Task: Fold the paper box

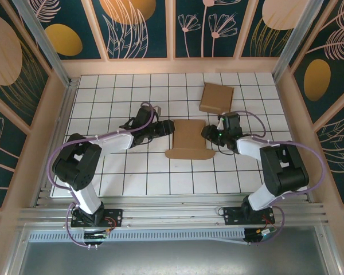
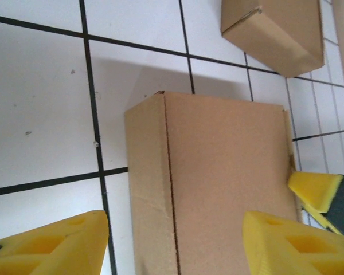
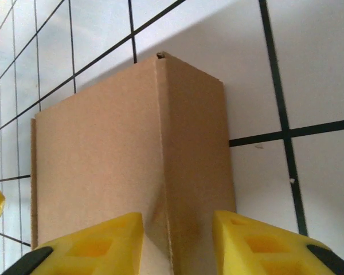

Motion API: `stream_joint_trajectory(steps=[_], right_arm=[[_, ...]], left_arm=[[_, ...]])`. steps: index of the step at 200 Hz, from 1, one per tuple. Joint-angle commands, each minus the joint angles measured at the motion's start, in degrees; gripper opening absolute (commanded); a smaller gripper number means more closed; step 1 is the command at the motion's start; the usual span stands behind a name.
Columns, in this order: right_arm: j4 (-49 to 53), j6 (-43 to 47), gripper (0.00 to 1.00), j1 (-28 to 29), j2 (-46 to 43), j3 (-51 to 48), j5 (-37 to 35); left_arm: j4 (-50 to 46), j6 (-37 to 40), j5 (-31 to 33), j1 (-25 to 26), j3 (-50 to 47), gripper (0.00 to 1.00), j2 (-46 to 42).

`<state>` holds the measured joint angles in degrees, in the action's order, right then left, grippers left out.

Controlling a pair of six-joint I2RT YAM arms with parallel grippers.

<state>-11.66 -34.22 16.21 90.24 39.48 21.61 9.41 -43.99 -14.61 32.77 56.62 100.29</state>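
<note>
The paper box (image 1: 189, 139) lies mid-table as a brown cardboard sleeve, with loose flaps spread at its near end. My left gripper (image 1: 167, 129) is at its left edge. In the left wrist view the box (image 2: 218, 183) has its long fold edge between the wide-apart yellow fingers (image 2: 51, 246) of that gripper (image 2: 175, 246), which stands open. My right gripper (image 1: 208, 133) is at the right edge. In the right wrist view this gripper's fingers stand apart on either side of the box's (image 3: 103, 166) raised corner ridge.
A second, folded brown box (image 1: 217, 97) (image 2: 275, 31) lies on the white gridded table (image 1: 114, 97) behind the paper box. Wooden walls ring the table. The right gripper's yellow fingertip (image 2: 315, 192) touches the box's far side.
</note>
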Motion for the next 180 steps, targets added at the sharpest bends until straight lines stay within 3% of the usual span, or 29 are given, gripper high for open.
stream_joint_trajectory(steps=[1, 22, 51, 100, 129, 149, 180], right_arm=[[-6.1, -2.0, 0.32, -0.2, 1.2, -1.7, 4.3], [-9.7, -2.8, 0.21, -1.2, 1.8, -4.8, 5.2], [-14.1, -1.9, 0.16, -5.0, 4.2, -8.2, 11.0], [-18.7, -2.9, 0.16, -9.8, 8.0, -10.8, 16.4], [-21.3, -4.2, 0.16, -9.9, 10.2, -11.2, 17.9], [-22.3, -5.0, 0.16, -9.8, 10.6, -11.5, 18.0], [-22.2, -5.0, 0.15, -9.3, 10.4, -11.2, 17.5]], left_arm=[[6.8, -3.7, -5.0, -0.6, -3.0, 0.65, 1.5], [13.1, -7.6, -10.4, -1.6, -5.0, 0.66, 3.3], [16.4, -9.8, -13.1, -2.5, -6.0, 0.67, 4.4], [19.6, -11.2, -16.3, -3.1, -6.5, 0.68, 4.5], [28.4, -16.2, -23.6, -3.0, -6.6, 0.71, 8.3], [28.3, -18.0, -24.6, -3.0, -6.3, 0.72, 10.5], [39.2, -26.6, -29.0, -3.0, -8.2, 0.71, 13.4]])
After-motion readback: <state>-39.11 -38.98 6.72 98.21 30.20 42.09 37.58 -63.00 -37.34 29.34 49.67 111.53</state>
